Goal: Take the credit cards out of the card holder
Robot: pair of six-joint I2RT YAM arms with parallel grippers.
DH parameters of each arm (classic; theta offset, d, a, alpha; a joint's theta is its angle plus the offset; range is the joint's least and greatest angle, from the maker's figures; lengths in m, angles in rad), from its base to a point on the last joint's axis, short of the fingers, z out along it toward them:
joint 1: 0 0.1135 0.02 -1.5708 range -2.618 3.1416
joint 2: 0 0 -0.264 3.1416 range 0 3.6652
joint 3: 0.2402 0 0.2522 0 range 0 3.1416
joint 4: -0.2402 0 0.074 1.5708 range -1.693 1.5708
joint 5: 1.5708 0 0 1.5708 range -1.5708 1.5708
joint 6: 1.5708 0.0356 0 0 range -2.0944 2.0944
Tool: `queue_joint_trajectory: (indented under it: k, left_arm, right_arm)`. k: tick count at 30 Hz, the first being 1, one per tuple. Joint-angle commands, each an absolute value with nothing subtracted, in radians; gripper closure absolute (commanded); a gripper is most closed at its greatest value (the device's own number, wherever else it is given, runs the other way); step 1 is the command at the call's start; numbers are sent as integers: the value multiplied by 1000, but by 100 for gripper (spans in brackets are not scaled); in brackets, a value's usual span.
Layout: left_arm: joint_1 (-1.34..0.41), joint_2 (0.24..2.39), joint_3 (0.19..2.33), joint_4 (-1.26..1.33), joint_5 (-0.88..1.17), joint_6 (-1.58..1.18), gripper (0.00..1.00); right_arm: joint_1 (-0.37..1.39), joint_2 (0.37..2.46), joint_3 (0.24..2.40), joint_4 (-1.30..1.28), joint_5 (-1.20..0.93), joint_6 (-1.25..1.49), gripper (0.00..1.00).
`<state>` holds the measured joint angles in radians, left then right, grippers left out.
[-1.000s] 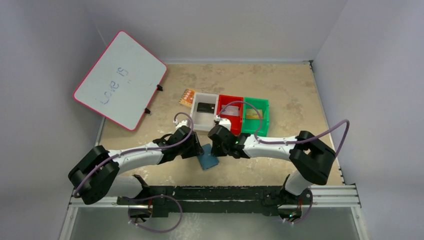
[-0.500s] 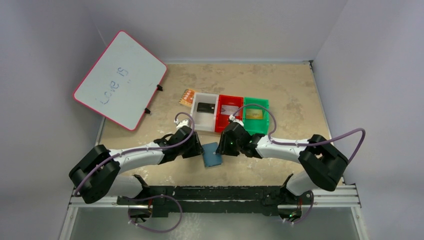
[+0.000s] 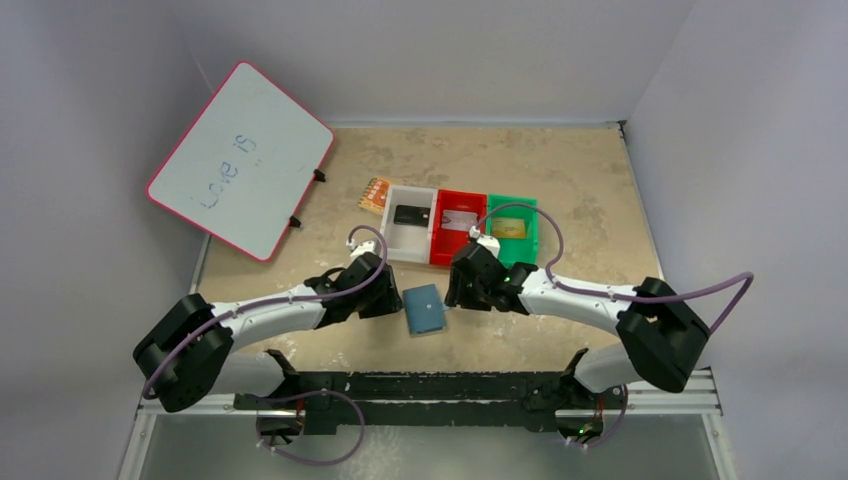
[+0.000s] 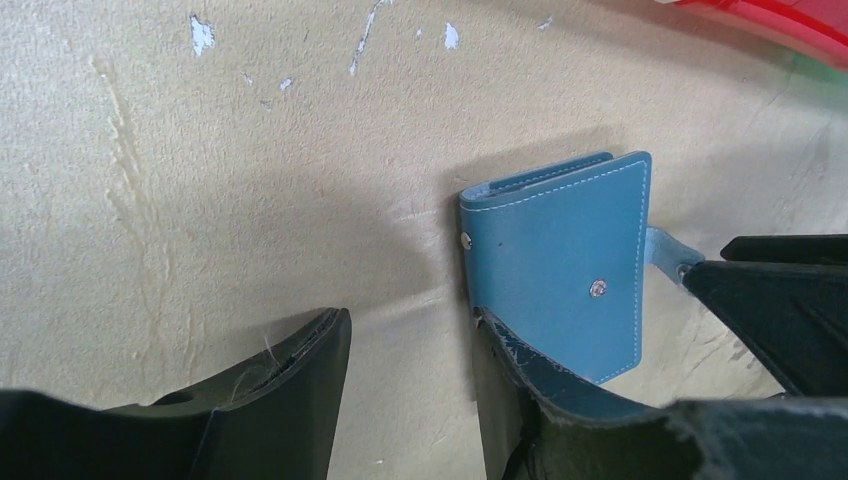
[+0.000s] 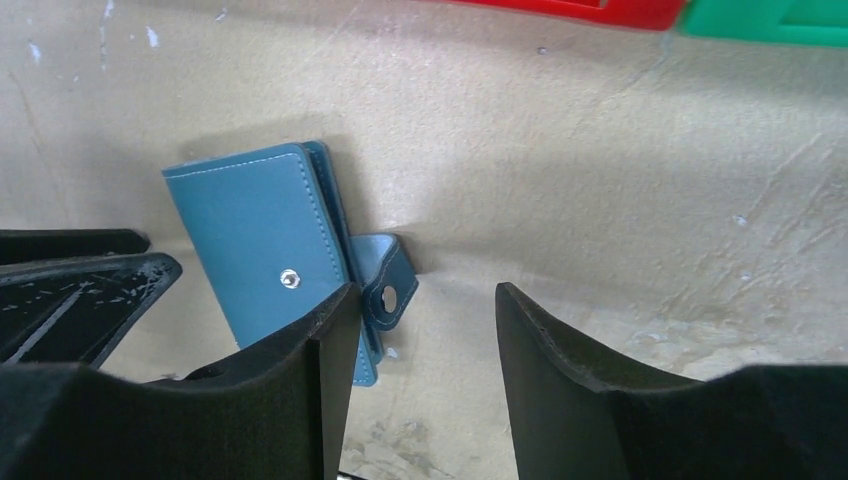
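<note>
— Left pincer [image 4: 410,390] and right pincer [image 5: 425,350] both stand parted, empty, either side of the card holder [image 3: 424,308], which lies folded shut on the table [image 3: 560,180].
— Risk?
— I judge a low finger (the left one sits close at its edge) could shove it askew, or the right snag its loose tab [image 5: 385,285].

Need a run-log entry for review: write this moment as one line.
card holder: closed, on table between grippers | left gripper: open, empty | right gripper: open, empty | credit cards: three in bins
</note>
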<state>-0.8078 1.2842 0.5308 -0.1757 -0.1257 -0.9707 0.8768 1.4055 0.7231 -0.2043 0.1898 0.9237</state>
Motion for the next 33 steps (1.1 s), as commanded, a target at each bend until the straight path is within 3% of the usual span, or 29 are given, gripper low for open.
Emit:
queue_joint_trajectory:
  k: [1, 7, 15, 18, 24, 30, 33]
  left_arm:
    - [-808, 1278, 552, -262, -139, -932, 52]
    - [-809, 1279, 571, -274, -139, -925, 51]
    - [-810, 1277, 584, -274, -125, -920, 51]
    - [-810, 1259, 587, -277, -133, -922, 51]
    - [-810, 1160, 589, -309, -212, -948, 46]
    - [-809, 1019, 578, -335, -307, -1001, 27]
    - [-808, 956, 585, -380, -383, -1030, 9]
  right_arm:
    - [878, 1386, 753, -263, 251, 942, 46]
    - [879, 1412, 752, -248, 245, 936, 69]
    - [878, 1450, 760, -174, 193, 892, 79]
    - [878, 1452, 765, -161, 174, 880, 99]
    - [879, 1331, 732, -107, 148, 863, 100]
    - [878, 1166, 644, 12, -19, 861, 100]
    - [880, 1109, 613, 77, -85, 865, 100]
